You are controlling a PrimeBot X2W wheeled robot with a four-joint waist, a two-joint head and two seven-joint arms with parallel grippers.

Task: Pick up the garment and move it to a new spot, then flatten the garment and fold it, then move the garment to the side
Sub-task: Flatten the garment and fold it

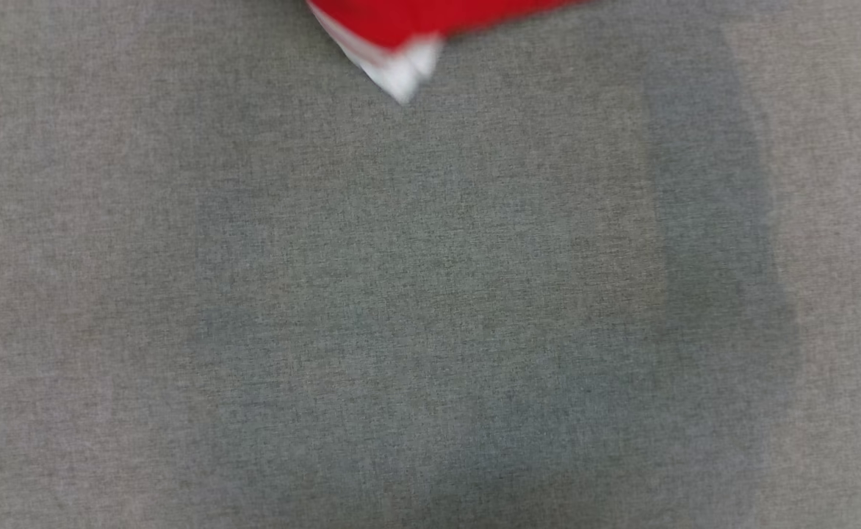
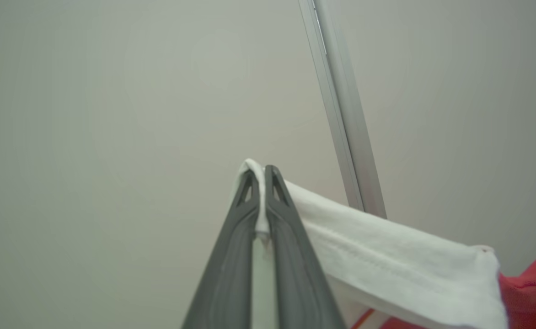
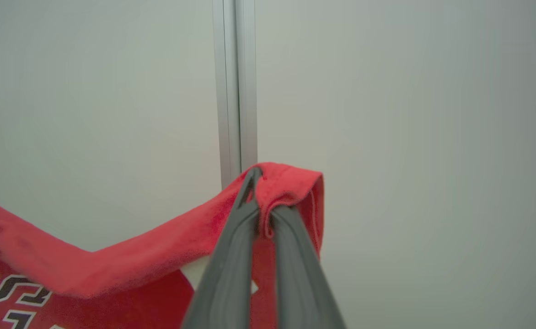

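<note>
1. Grey woven fabric (image 1: 430, 294) spreads across the work surface under your head camera. The garment (image 1: 416, 22) sits at the top edge of that view, red with a white corner pointing down. It is blurred, so you cannot tell whether it touches the surface.
2. Your left gripper (image 2: 261, 176) is aimed at a pale wall (image 2: 112, 114), just beside a slanting metal strip (image 2: 345, 137). Its jaws are pinched together on the garment's white hem (image 2: 387, 256), with a sliver of cloth poking out between the tips. The hem runs off to that view's right, toward red cloth.
3. Your right gripper (image 3: 261, 192) also faces the wall, with the strip straight behind its tips. Its jaws are clamped on a red edge (image 3: 291, 183) that folds over one fingertip. From there the edge sags to that view's left, above black-and-white lettering (image 3: 7, 292).
</note>
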